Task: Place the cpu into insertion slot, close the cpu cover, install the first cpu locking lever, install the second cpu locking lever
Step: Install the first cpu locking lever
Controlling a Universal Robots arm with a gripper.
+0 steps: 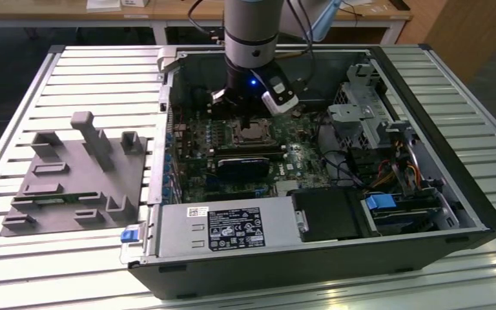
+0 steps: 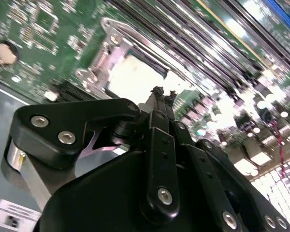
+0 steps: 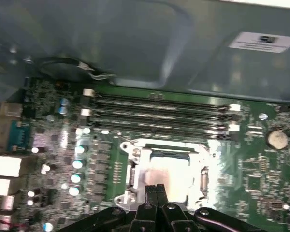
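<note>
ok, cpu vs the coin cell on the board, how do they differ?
The cpu is square; the coin cell is round. The cpu is clearly larger than the coin cell. The cpu sits in the insertion slot, framed in silver metal; the coin cell sits apart on open board. Both are flat, silvery, on the green board.

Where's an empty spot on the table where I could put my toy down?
Bare slats lie on the table beyond the grey fixture, at the exterior view's left, and along the front of the computer case. Inside the case it is crowded: circuit board, cables, and the gripper over the insertion slot.
</note>
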